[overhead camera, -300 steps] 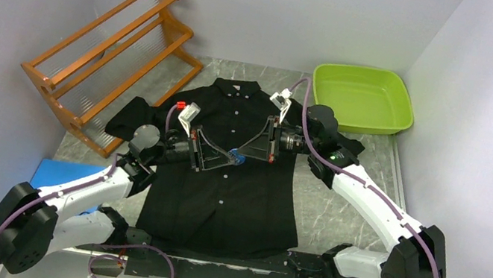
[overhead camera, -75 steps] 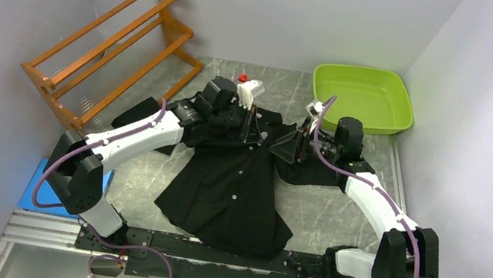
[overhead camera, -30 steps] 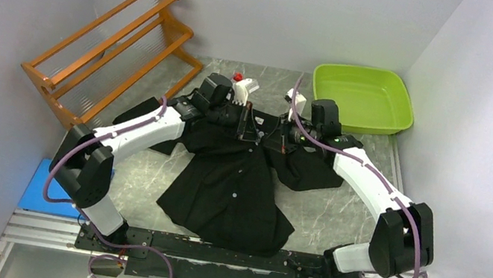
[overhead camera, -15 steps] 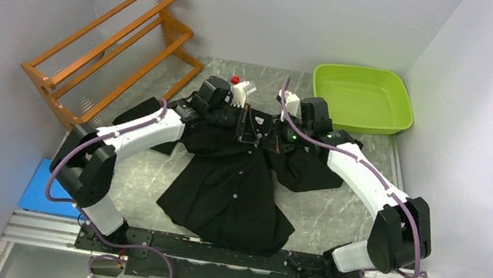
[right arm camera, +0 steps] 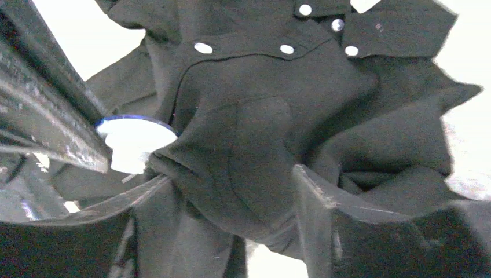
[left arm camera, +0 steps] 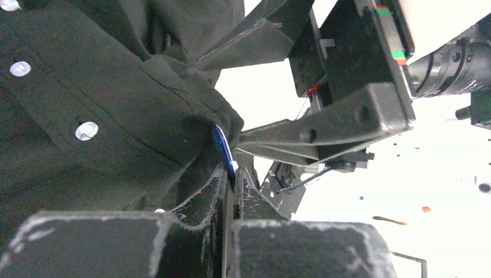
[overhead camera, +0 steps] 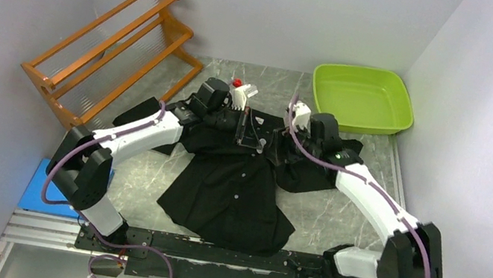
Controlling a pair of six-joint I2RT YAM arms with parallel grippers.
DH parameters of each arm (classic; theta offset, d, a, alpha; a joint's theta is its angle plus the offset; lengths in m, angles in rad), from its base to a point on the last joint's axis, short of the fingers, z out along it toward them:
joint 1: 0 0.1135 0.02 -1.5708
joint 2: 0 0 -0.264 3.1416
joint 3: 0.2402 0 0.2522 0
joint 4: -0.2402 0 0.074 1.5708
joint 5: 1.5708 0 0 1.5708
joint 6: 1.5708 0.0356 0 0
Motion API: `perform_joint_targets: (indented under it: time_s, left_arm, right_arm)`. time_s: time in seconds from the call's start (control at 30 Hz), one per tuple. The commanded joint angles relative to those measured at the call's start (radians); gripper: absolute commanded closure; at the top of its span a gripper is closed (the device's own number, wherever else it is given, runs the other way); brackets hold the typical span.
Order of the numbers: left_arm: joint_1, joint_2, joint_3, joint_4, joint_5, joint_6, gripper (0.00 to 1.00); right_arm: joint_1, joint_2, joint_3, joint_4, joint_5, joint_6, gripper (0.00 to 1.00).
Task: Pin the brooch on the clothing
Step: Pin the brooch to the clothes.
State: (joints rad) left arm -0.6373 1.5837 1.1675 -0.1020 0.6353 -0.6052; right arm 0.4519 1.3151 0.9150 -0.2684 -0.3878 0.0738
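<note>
One step in hand: pinning.
The left pincer point(left arm camera: 231, 175) is clamped on brooch point(left arm camera: 220, 145) at shirt point(overhead camera: 235, 190); right pincer point(right arm camera: 231, 176) is parted; fastening judged next.

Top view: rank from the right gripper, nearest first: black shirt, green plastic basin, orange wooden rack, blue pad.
1. Black shirt, at the right gripper.
2. Green plastic basin, back right.
3. Orange wooden rack, back left.
4. Blue pad, near left.

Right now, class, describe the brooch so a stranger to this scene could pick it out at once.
Find the black shirt on the grey table. At its far end, the left gripper pinches a small round brooch. Its blue rim sets it apart from the pale buttons.
</note>
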Motion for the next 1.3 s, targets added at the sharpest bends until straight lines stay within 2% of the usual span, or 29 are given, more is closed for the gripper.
perform_joint_targets:
  time_s: [0.0,0.1,0.23,0.43,0.63,0.8,0.97,1.07,1.27]
  left_arm:
    - [-0.045,-0.041,0.076,-0.015,0.098,0.038,0.97]
    - [-0.045,-0.025,0.088,-0.046,0.071,0.065,0.97]
    - [-0.045,-0.024,0.072,0.002,0.095,0.062,0.97]
    - [-0.04,-0.044,0.066,0.006,0.101,0.067,0.97]
    - [-0.017,-0.059,0.05,0.023,0.141,0.069,0.97]
    - [0.021,-0.077,0.03,0.049,0.202,0.066,0.97]
    - [0.052,-0.099,0.024,0.062,0.257,0.051,0.98]
    - [0.055,-0.108,0.03,0.068,0.274,0.044,0.97]
    - [0.055,-0.113,0.038,0.071,0.282,0.036,0.97]
  right_arm:
    - [0.012,-0.2,-0.084,0.26,-0.02,0.003,0.23]
    - [0.004,-0.287,-0.125,0.306,-0.04,0.003,0.14]
    - [-0.021,-0.343,-0.16,0.332,-0.102,0.02,0.07]
    - [-0.141,-0.386,-0.228,0.474,-0.365,0.124,0.01]
    - [-0.217,-0.354,-0.262,0.591,-0.491,0.204,0.0]
    - [-0.264,-0.295,-0.321,0.804,-0.663,0.319,0.01]
    - [-0.261,-0.242,-0.344,0.869,-0.713,0.315,0.01]
    - [-0.235,-0.197,-0.32,0.858,-0.727,0.285,0.01]
    - [-0.141,-0.13,-0.23,0.727,-0.666,0.176,0.04]
